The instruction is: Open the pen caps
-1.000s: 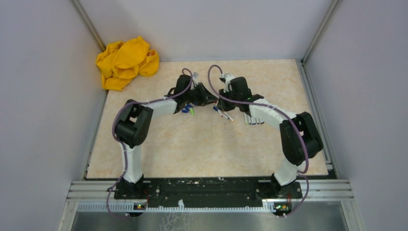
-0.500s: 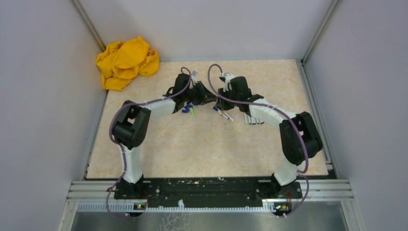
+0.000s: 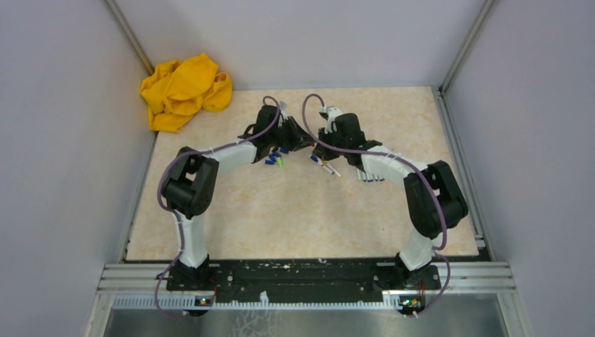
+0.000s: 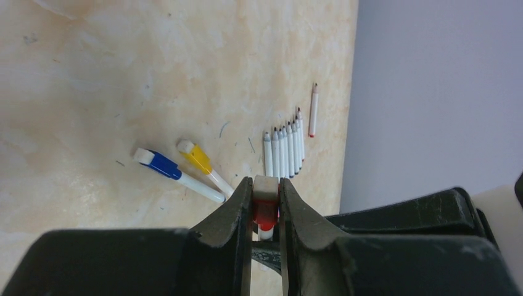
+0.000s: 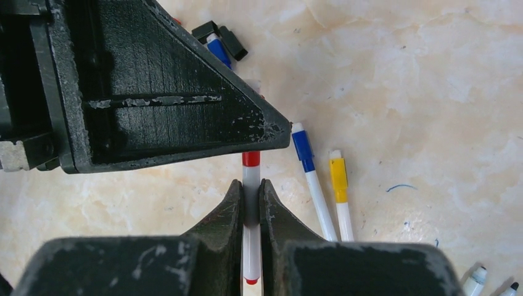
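**Left wrist view: red cap pinched, its barrel gripped from the other side**

The left gripper (image 4: 266, 200) is closed tight on the red cap (image 4: 266, 213). The right gripper (image 5: 250, 197) is clamped on the same pen's white barrel (image 5: 250, 246), with the cap seated on it. The two meet toward the far edge of the worktop (image 3: 302, 217), about midway across. Just beside them lie two capped pens, one with a blue cap (image 5: 301, 148) and one with a yellow cap (image 5: 337, 171). Nearer the right edge is a tidy row of uncapped barrels (image 4: 284, 151). The worktop is beige, marbled and flecked with ink. Plain grey walls (image 3: 63, 154) close it in, and a crumpled yellow cloth (image 3: 184, 90) sits at its far left corner.
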